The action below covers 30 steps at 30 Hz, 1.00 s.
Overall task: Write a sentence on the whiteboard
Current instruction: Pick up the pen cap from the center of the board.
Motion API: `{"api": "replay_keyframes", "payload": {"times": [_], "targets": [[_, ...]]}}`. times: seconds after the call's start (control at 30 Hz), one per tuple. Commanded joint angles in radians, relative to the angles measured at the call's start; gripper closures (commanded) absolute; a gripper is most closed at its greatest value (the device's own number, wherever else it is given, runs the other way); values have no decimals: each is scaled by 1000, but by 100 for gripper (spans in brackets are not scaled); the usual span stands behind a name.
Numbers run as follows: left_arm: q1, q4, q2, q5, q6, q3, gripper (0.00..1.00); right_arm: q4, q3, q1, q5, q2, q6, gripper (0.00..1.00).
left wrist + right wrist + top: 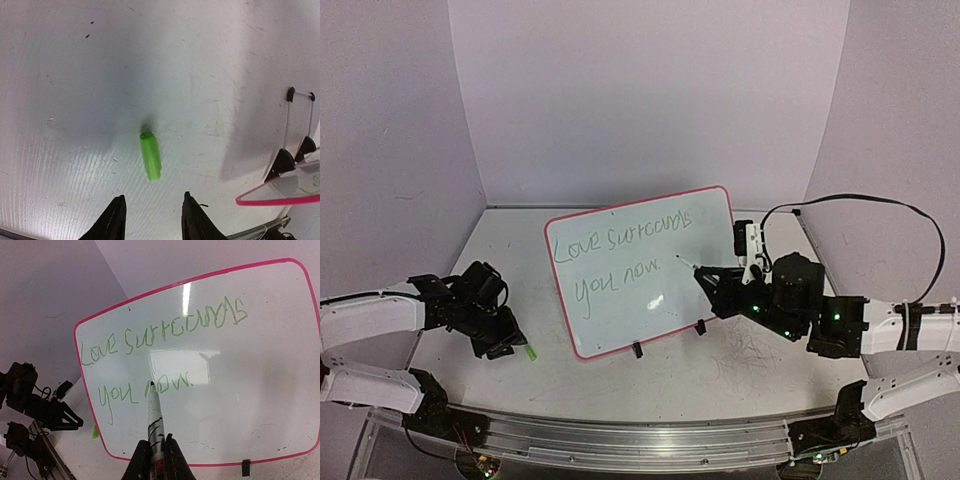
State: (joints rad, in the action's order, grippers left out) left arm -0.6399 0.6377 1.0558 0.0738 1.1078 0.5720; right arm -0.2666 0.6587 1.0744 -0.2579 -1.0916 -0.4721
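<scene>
The right claw (156,442) pinches a marker (154,410) pointing ahead at the whiteboard (260,390), its sentence (170,335) running crosswise; the left claw (153,197) is spread, a green cap (150,156) lying just ahead.

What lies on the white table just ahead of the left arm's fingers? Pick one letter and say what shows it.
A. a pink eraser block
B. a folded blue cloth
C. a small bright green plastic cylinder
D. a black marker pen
C: the left wrist view shows a small bright green plastic cylinder lying loose on the white table just beyond the left arm's fingers, which stand apart without touching it.
</scene>
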Motion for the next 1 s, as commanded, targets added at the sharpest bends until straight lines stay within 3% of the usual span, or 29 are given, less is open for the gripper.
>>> {"api": "replay_keyframes", "payload": {"times": [0.0, 0.13, 0.33, 0.7, 0.97], "targets": [[-5, -12, 23, -124, 122, 32, 60, -65, -25, 4, 11, 13, 1, 100], [-7, -61, 56, -108, 167, 19, 52, -74, -42, 4, 2, 15, 0, 100], [-47, -106, 169, -77, 193, 38, 51, -88, -51, 5, -1, 20, 5, 100], [-73, -127, 346, -88, 170, 91, 58, -97, -84, 5, -22, 71, 1, 100], [-122, -126, 383, -80, 227, 78, 68, -97, -97, 5, -42, 99, -5, 100]]}}
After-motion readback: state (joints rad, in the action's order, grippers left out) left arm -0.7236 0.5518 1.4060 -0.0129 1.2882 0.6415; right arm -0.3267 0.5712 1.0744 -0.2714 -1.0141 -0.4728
